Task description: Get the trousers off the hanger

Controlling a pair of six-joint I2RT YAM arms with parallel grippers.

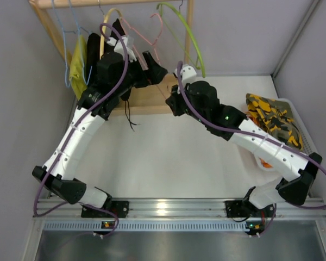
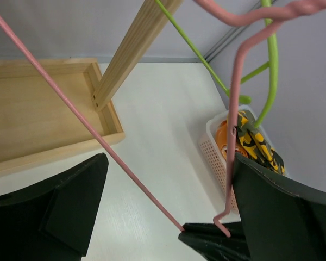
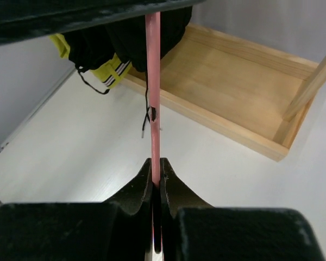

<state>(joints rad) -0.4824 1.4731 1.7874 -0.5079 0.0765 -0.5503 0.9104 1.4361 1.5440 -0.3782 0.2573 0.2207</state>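
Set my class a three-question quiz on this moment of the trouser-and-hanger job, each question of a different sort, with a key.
1. True or false: the trousers hang on the hanger.
2. What is the right gripper pinching? A. the hanger. B. the lime-green hanger. C. the wooden rack.
3. Fill in: the left gripper has its jaws ____, with the hanger's wire running between them.

Key
1. False: the trousers lie in the white basket on the right of the table.
2. A.
3. open.
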